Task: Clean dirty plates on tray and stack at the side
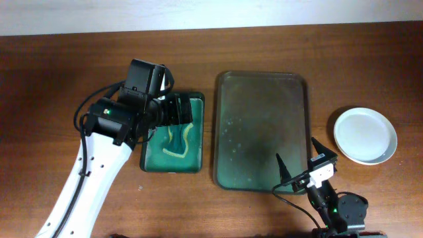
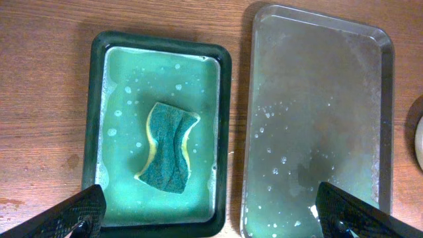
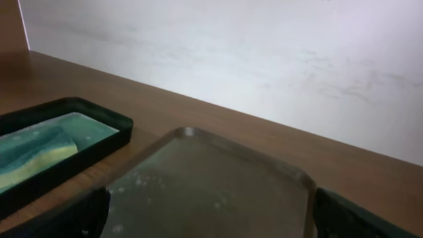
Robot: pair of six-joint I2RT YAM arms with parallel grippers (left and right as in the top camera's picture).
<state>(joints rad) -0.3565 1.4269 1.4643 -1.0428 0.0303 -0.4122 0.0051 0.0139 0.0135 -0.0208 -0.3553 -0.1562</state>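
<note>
The dark olive-grey tray (image 1: 261,129) lies at the table's middle with no plates on it, only wet soap flecks; it also shows in the left wrist view (image 2: 317,112) and right wrist view (image 3: 218,192). A stack of plain white plates (image 1: 365,135) sits on the table right of the tray; how many I cannot tell. My left gripper (image 1: 173,109) is open and empty above the small green tray (image 1: 173,135). My right gripper (image 1: 301,164) is open and empty over the tray's near right corner.
The small green tray (image 2: 158,125) holds soapy water and a green-and-yellow sponge (image 2: 168,147), also seen overhead (image 1: 177,140). A pale wall runs along the table's far edge (image 3: 264,59). Bare wood lies around both trays.
</note>
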